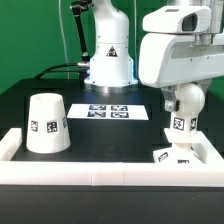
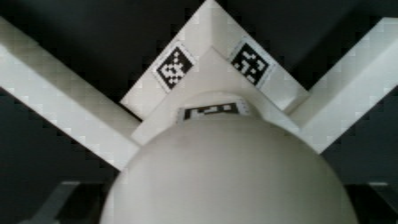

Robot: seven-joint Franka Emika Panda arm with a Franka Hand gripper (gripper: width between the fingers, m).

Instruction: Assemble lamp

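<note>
My gripper (image 1: 181,104) is shut on the white round bulb (image 1: 181,122) and holds it upright, neck down, seated on the flat square base (image 1: 176,154). The base lies in the rail's corner at the exterior view's right. In the wrist view the bulb (image 2: 222,160) fills the foreground between the dark fingers (image 2: 57,200) of the gripper (image 2: 217,208). The base (image 2: 210,62) with its tags shows beyond it. The large tapered shade (image 1: 46,124) stands mouth down at the exterior view's left, away from the gripper.
The marker board (image 1: 110,111) lies flat at the table's middle. The white rail (image 1: 100,171) frames the black table's front and sides; its corner (image 2: 54,90) surrounds the base. The arm's pedestal (image 1: 108,62) stands at the back.
</note>
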